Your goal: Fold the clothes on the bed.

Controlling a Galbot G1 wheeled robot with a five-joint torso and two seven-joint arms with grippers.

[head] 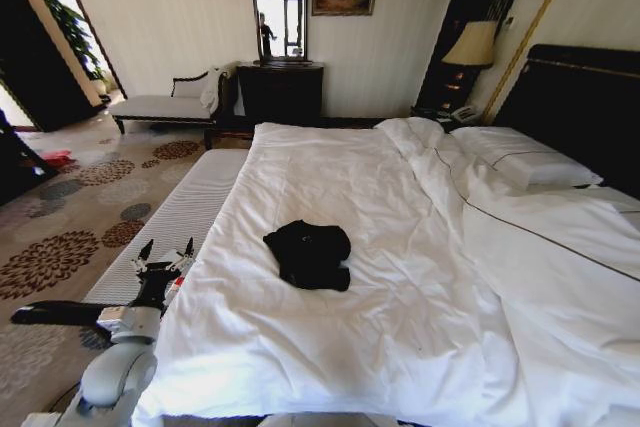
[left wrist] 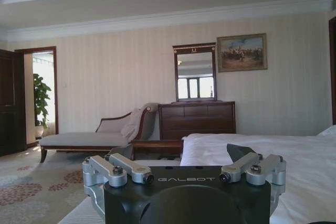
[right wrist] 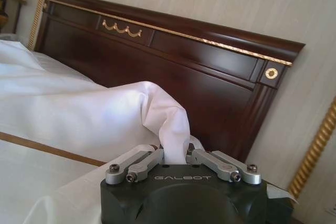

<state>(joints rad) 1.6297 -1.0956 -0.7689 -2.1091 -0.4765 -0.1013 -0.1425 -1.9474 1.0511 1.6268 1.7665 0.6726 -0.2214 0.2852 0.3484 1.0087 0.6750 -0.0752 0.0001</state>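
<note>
The left gripper hovers at the near left corner of the bed, just off the edge of the white duvet, its two dark fingers spread apart and holding nothing. In the left wrist view the same gripper shows its silver linkages splayed wide above the black body, pointing across the room. The right gripper sits at a bunched fold of white sheet near the dark wooden headboard with gilt trim; its silver linkages are drawn in toward each other with the white fabric standing between them, and the fingers are clamped on the fabric.

The crumpled black soft-fabric T-shirt lies in a loose heap on the duvet, roughly in the middle of the near half of the large white-covered bed, well apart from the left gripper. No lettering can be made out on it.

White pillows rest at the head of the bed on the right. Beyond the far side of the bed stand a dark wooden dresser with a mirror and a pale upholstered chaise bench.
</note>
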